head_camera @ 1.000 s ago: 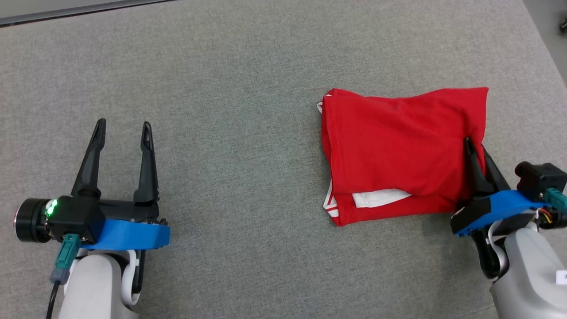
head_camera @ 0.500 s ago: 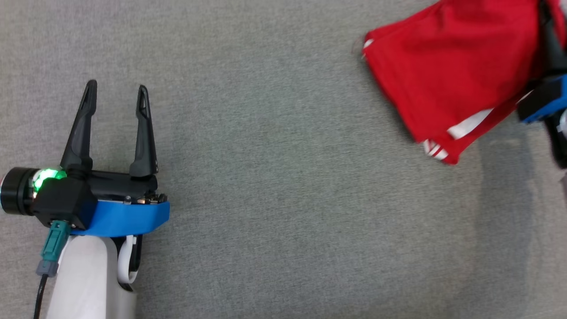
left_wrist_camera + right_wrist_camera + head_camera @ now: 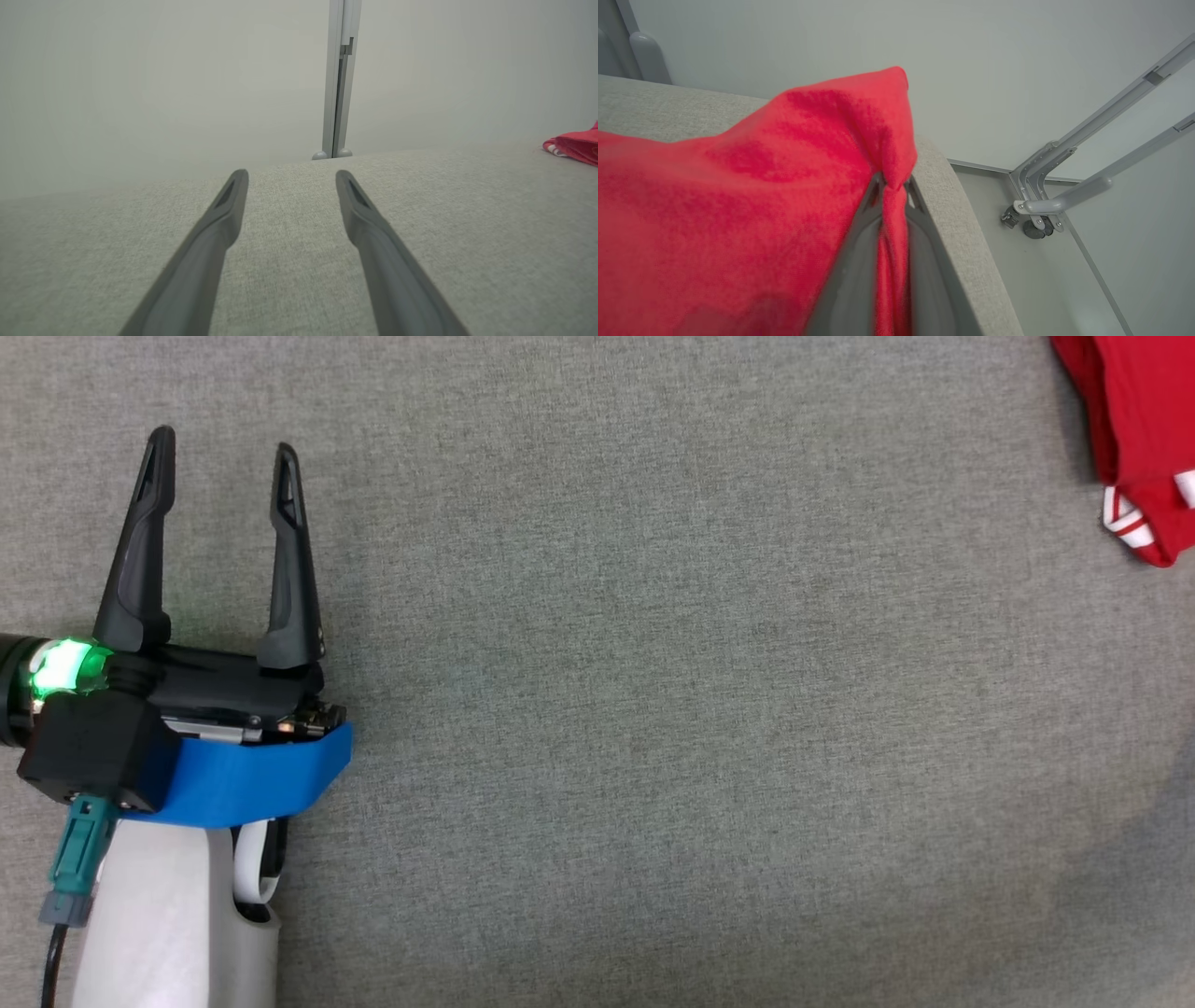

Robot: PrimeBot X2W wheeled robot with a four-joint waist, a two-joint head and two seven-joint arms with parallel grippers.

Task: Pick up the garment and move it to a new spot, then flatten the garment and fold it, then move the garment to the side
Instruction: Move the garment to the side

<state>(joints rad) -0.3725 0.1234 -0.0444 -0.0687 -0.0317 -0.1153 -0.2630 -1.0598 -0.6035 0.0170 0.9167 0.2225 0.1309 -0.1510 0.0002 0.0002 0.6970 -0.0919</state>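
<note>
The garment (image 3: 1134, 420) is a folded red piece with white stripes, cut off at the top right corner of the head view. The right wrist view has the same garment (image 3: 738, 205) spread to the left, with my right gripper (image 3: 893, 184) shut on a pinched fold of the red cloth beside the table's edge. From the left wrist view the garment (image 3: 574, 145) is a small red patch far to the right. My left gripper (image 3: 224, 443) stands open over bare grey cloth at the left, well apart from the garment, with nothing between its fingers.
The grey fabric table (image 3: 653, 709) spreads across the head view. Its right edge (image 3: 957, 233) drops to a pale floor where a metal frame on a castor (image 3: 1036, 224) stands. A pale wall with a metal post (image 3: 338, 84) rises behind the table.
The head camera has swung left and down, so the garment slid to the top right corner of the picture. Through these frames the right gripper stays shut on the cloth and the left stays open.
</note>
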